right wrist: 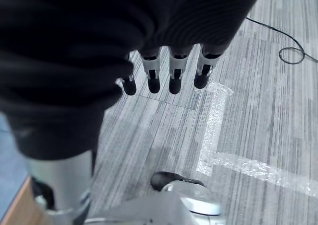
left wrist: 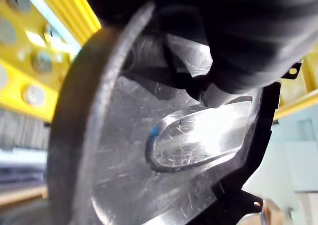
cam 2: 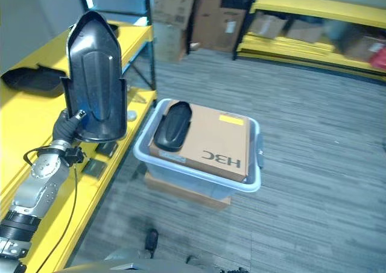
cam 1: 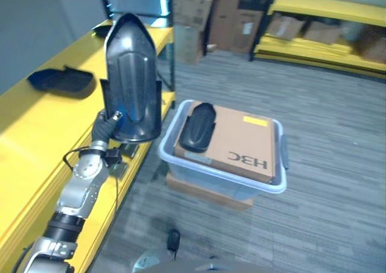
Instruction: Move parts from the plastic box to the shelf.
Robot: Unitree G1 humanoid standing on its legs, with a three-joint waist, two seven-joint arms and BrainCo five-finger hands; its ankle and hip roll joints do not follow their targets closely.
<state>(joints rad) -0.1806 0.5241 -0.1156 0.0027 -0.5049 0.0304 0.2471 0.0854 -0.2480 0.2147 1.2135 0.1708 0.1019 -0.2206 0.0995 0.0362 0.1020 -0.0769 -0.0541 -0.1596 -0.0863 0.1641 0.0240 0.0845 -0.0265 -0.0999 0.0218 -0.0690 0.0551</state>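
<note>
My left hand (cam 1: 108, 121) is shut on the lower edge of a large black plastic part (cam 1: 131, 74), holding it upright over the front edge of the yellow shelf (cam 1: 36, 128). The part's glossy inner face (left wrist: 149, 150) shows close up in the left wrist view. To its right, the grey-blue plastic box (cam 1: 278, 185) stands on the floor. Inside is a brown carton (cam 1: 241, 143) with a second black part (cam 1: 198, 126) lying on it. Another black part (cam 1: 60, 80) rests on the shelf. My right hand (right wrist: 169, 71) hangs open over the floor, holding nothing.
A flat cardboard piece (cam 1: 205, 191) lies under the plastic box. A dark shelf post (cam 1: 172, 62) stands at the far end of the shelf. Stacked cartons (cam 1: 211, 14) and a second yellow rack (cam 1: 325, 14) line the back. Small flat dark pieces (cam 2: 96, 164) sit on the shelf edge.
</note>
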